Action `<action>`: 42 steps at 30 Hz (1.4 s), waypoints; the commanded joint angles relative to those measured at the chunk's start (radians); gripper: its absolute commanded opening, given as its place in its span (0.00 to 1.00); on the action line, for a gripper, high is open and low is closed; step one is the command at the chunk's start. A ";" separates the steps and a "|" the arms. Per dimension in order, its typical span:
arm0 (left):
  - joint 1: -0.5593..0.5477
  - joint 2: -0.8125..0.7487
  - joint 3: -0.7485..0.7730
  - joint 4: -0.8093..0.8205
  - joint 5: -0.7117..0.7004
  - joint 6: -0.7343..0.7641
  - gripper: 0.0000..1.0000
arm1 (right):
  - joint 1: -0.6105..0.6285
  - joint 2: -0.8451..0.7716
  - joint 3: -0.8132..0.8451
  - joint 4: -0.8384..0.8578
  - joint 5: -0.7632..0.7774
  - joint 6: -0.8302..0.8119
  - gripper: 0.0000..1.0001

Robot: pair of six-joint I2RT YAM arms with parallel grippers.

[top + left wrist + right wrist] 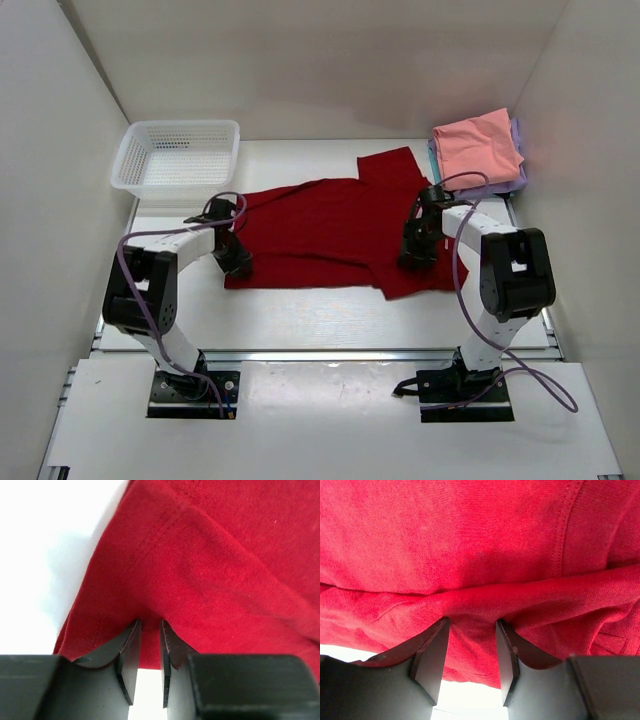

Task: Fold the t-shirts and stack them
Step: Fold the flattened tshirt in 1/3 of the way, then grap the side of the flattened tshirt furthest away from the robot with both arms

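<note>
At your far left, the white mesh basket [178, 155] sits at the back corner of the worktop [300, 312], close to the side wall and just beyond the left arm's elbow; it is apart from the cloth, though the shirt's far left tip reaches towards it. Your left claw [150, 625] is down at the left edge of the dark red t-shirt [330, 235]. In the wrist view its fingers [131, 647] stand only narrowly apart, resting on the red cloth near its edge with nothing pinched between them. The shirt itself lies spread across the middle of the worktop between both arms, rumpled rather than flat, with one sleeve pointing to the back right. Your right claw [472, 622] is at the shirt's right side, near the front corner. Its fingers are further apart than the left ones and are open over the red cloth, with a bunched ridge that runs just beyond the tips. Just behind that arm, at the back right corner, stands the stack of folded shirts: the salmon pink one [480, 145] on top, a lavender one [518, 180] showing beneath it, and a sliver of teal [433, 155] at its left edge. The stack is close to the red sleeve, and the right side wall is just beside it.
</note>
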 commanded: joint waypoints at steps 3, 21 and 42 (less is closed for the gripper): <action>-0.039 -0.109 -0.223 -0.204 -0.036 0.042 0.32 | 0.045 -0.031 -0.098 -0.120 -0.021 0.022 0.40; 0.097 -0.363 -0.006 -0.359 0.027 0.019 0.39 | 0.076 -0.292 -0.002 -0.411 -0.038 0.042 0.39; 0.137 0.115 0.322 -0.187 -0.042 0.006 0.48 | 0.042 -0.003 0.345 -0.420 -0.081 0.011 0.38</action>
